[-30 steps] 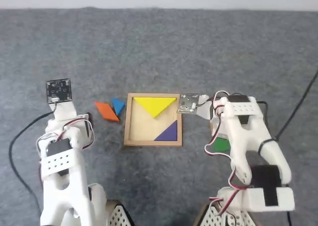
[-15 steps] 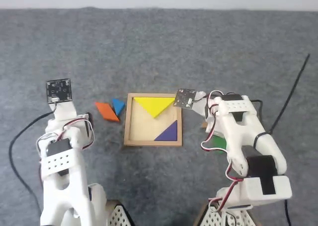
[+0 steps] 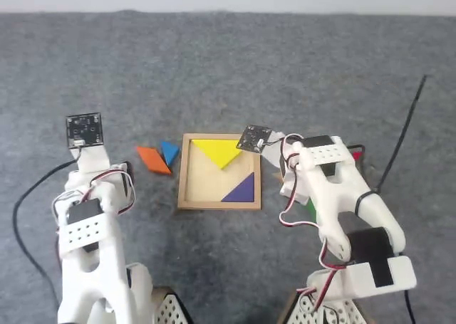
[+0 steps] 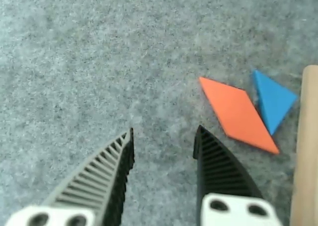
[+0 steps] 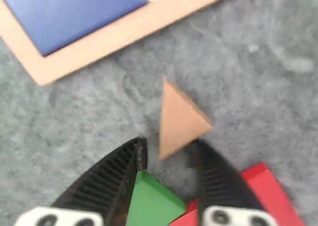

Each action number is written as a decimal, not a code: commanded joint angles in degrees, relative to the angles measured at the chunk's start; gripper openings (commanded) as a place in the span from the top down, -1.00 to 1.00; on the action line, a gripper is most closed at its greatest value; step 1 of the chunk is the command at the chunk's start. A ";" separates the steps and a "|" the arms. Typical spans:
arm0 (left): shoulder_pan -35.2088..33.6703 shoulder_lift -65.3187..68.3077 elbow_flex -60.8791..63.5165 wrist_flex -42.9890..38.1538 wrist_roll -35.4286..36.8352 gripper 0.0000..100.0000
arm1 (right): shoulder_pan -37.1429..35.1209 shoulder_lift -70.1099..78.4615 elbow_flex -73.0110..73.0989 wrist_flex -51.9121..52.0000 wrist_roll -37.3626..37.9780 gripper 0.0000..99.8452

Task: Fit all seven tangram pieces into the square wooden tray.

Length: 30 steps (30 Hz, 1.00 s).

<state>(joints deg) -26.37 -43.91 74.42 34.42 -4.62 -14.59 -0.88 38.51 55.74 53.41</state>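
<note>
- right wrist view, closest in: the green piece (image 5: 150,203) and the red piece (image 5: 261,186) lie side by side on the grey mat (image 5: 258,62), apparently touching, right under the right gripper (image 5: 169,149).
- just past them, that gripper's jaws sit close on one corner of the tan triangle (image 5: 180,117). i judge it merely straddled rather than pinched, as a sliver of gap shows on one side.
- beyond the tan triangle, apart from it, runs the rim of the tray (image 5: 124,37), with the indigo triangle (image 5: 69,10) seated inside.
- left wrist view: the left gripper (image 4: 164,136) hangs with jaws spread and nothing between them. further out, the orange parallelogram (image 4: 238,114) and the blue triangle (image 4: 273,99) lie touching, just beside the tray edge.
- high view: the tray sits at the centre of the frame. the yellow triangle (image 3: 217,152) lies along its upper side and the indigo triangle fills its lower right corner. the orange and blue pieces are just left of it, and the other three are to its right under the right arm.
- handling, as a guess: the tan triangle looks thin, stiff and light, with smooth faces that may slip. a hold at one corner could let it swivel, so a grip across two edges nearer its middle seems steadier.
- between views: the high view lays out the whole free space in the tray, where the right wrist view catches one corner. the right wrist view gives the jaw-to-piece contact that the arm covers from above.
</note>
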 commanded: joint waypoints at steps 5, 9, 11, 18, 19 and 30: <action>-0.26 -1.41 -0.22 -1.41 -0.53 0.63 | -2.68 -2.15 -8.00 -0.13 1.05 0.53; -0.26 -1.41 -0.22 -1.41 -0.53 0.63 | -2.33 4.26 -14.15 0.57 -3.08 0.58; -0.26 -1.41 -0.22 -1.41 -0.53 0.63 | -2.07 7.78 -17.05 1.27 -4.48 0.61; -0.26 -1.41 -0.22 -1.41 -0.53 0.63 | -1.63 13.93 -20.31 2.68 -5.19 0.63; -0.26 -1.41 -0.22 -1.41 -0.53 0.63 | -1.54 14.11 -20.22 2.68 -5.98 0.63; -0.26 -1.41 -0.22 -1.41 -0.62 0.63 | 0.66 14.37 -20.48 2.59 -10.02 0.50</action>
<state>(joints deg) -26.37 -43.91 74.42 34.42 -4.62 -16.35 13.63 21.10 57.85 45.67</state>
